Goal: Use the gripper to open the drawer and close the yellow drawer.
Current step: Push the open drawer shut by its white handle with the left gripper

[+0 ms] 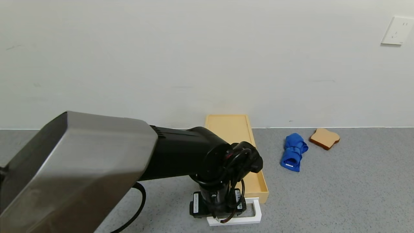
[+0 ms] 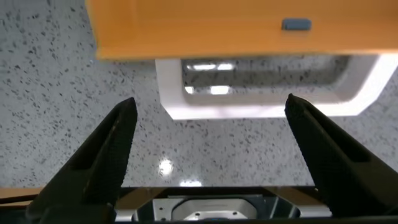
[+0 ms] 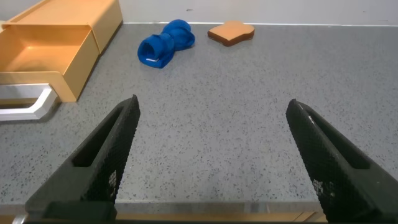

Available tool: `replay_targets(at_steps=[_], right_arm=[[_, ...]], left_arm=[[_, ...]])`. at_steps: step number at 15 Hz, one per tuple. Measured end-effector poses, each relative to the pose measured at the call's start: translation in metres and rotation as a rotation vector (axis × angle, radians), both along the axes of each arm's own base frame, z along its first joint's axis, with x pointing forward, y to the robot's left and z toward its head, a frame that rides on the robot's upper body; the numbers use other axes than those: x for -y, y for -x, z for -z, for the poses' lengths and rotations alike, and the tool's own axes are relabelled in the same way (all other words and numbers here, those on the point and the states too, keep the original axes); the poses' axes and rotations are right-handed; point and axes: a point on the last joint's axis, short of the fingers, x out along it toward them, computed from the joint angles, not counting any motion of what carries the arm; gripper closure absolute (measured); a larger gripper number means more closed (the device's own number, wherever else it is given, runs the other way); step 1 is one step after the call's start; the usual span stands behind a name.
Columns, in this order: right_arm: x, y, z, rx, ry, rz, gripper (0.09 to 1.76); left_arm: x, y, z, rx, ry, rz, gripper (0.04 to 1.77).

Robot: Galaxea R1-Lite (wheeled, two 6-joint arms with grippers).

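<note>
Presently, one yellow drawer (image 1: 255, 181): shallow yellow-tan tray, pulled out of its flat matching case (image 1: 228, 127) toward the robot, interior bare. The case stands against the wall at the far edge of the grey speckled table (image 1: 339, 194).

White loop handle (image 1: 254, 215): fixed to the drawer's near front face, lying just above the table. In the left wrist view the handle (image 2: 261, 93) sits beyond and between the two fingertips, not touching either.

Left gripper (image 1: 223, 216): pointed down at the near end of the drawer, over the handle, its black wrist and looped cables covering part of the tray. Its fingers (image 2: 106, 155) are spread wide with nothing between them but tabletop.

Right gripper (image 3: 211, 162): out of the head view; by its own wrist view it points nearly level toward the wall, well above the table, to the right of the drawer (image 3: 43, 53), fingers (image 3: 102, 155) spread wide, gripping nothing.

Blue cloth (image 1: 293, 156): rolled bundle on the table, right of the drawer, apart from it.

Bread slice (image 1: 324, 138): pale with brown crust, flat on the table near the wall, just right of the cloth.

Wall socket (image 1: 397, 30): white plate, upper right on the wall.
</note>
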Motion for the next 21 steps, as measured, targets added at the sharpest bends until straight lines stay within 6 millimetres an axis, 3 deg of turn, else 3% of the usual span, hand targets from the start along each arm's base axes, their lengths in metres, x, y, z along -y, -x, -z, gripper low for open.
replay_targets(at_steps=[21], right_arm=[[0.0, 0.0, 0.0, 0.0, 0.0, 0.0, 0.12]], left_arm=[[0.011, -0.014, 0.013, 0.095, -0.055, -0.054, 0.09]])
